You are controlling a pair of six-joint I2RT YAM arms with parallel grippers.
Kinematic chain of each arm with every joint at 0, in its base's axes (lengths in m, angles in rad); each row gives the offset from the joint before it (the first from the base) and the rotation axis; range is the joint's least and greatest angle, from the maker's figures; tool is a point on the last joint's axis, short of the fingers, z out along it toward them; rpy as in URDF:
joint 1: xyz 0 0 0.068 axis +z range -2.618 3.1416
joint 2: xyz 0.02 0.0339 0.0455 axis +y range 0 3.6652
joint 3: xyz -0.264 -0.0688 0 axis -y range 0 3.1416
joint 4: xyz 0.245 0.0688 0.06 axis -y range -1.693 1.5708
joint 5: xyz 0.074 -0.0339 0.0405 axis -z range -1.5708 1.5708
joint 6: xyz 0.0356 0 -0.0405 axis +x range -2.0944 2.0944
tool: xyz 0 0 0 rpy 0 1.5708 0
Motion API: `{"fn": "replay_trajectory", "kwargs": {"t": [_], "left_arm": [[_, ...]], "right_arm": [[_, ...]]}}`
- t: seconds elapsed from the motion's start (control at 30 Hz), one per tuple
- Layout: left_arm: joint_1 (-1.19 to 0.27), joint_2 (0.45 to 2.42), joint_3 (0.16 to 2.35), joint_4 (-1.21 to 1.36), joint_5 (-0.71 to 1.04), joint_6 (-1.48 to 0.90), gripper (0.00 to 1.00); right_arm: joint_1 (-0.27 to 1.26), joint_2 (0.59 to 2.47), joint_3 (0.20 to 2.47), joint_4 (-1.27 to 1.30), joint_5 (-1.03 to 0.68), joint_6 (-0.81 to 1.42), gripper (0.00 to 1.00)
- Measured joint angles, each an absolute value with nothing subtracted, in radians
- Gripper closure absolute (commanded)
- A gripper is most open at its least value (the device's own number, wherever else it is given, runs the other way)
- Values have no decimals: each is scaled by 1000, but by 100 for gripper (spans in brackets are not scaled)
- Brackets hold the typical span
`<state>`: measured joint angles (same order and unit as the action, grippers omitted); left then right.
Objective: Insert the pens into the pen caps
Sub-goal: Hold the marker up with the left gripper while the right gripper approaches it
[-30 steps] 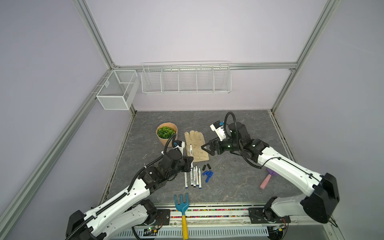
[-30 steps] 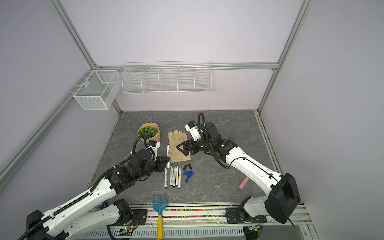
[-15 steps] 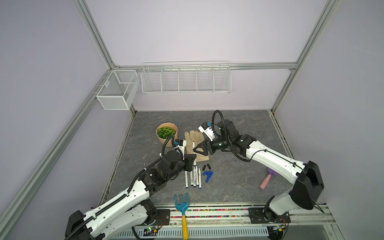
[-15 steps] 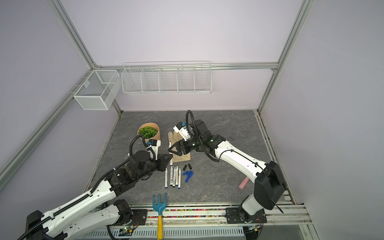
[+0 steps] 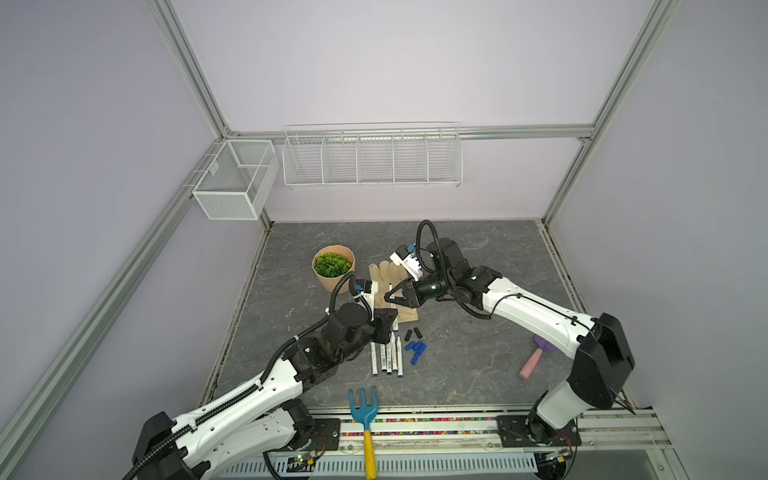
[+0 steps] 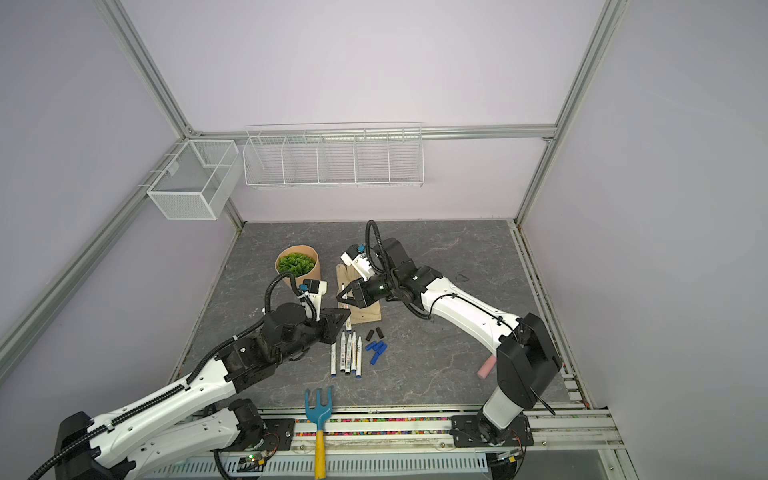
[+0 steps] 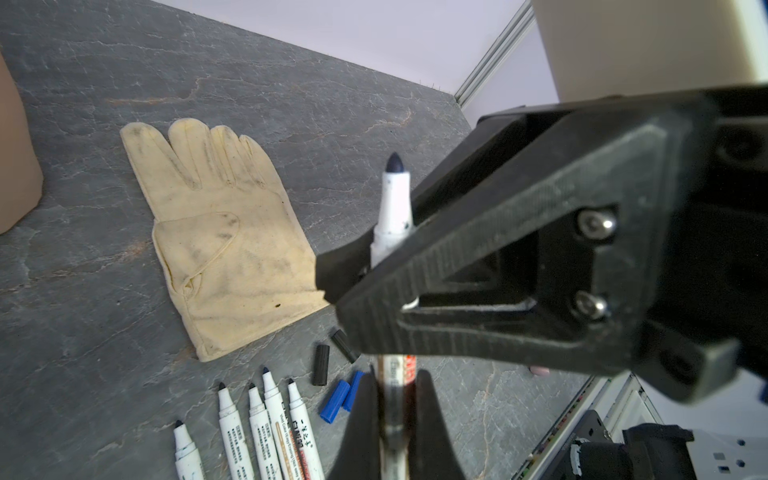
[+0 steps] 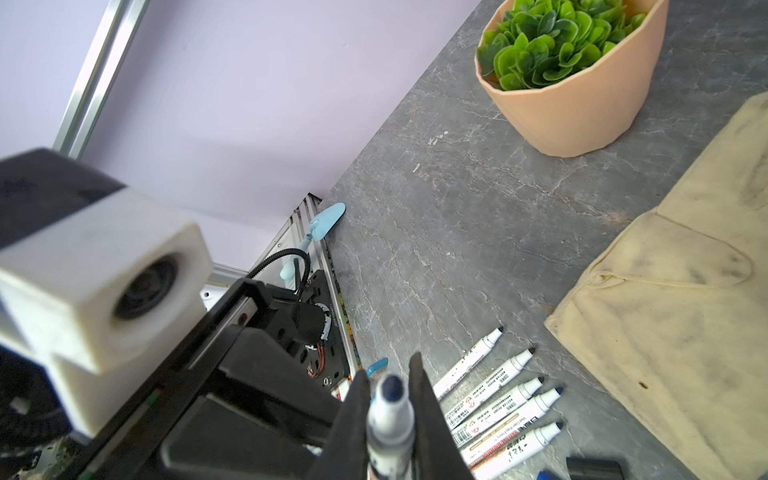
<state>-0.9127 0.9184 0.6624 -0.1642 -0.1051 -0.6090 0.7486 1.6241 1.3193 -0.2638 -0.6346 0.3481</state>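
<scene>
white pens (image 7: 262, 436), blue caps (image 7: 334, 401), black caps (image 7: 321, 365), cream glove (image 7: 224, 249)

Tabletop (image 7: 291, 104) matt veined grey stone-look; glove (image 7: 224, 232) rough soiled cloth; pens (image 7: 235, 432) smooth white plastic.

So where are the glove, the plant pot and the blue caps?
glove (image 7: 232, 249), left wrist view, its palm.
plant pot (image 8: 573, 112), right wrist view, side wall.
blue caps (image 5: 417, 347), in a top view, cluster's middle.

We list: glove (image 5: 385, 272) beneath right gripper (image 5: 387, 297); five pens (image 5: 387, 355) nearside of left gripper (image 5: 392, 319), caps (image 5: 416, 347) right of them; pot (image 5: 332, 286) behind-left.
</scene>
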Motion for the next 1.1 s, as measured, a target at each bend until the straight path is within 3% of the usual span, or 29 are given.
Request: {"fn": "replay_trajectory", "kwargs": {"t": [0.03,0.1,0.23,0.77,0.83,0.97,1.03,1.1], "left_arm": [[-913,922,662,-159,-107,-616,54],[-914,928,662,-138,-113,-625,46],[-914,948,650,-71,-118,-640,46],[-916,1022,657,19,-79,-623,68],[-916,1024,661,18,-72,-620,74],[-919,1042,690,22,-55,-599,95],[-920,1041,691,22,-53,-592,99],[-920,1039,691,17,-55,-593,100]], "right_arm": [[746,1624,1319,-264,-641,347,87],[736,1623,1317,-265,-645,348,88],[708,1604,1295,-261,-657,362,89],[662,1562,1266,-181,-762,443,89],[661,1562,1266,-180,-764,445,89],[658,1562,1266,-170,-768,451,89],[654,1561,1263,-166,-774,452,88],[652,1560,1254,-160,-778,454,78]]}}
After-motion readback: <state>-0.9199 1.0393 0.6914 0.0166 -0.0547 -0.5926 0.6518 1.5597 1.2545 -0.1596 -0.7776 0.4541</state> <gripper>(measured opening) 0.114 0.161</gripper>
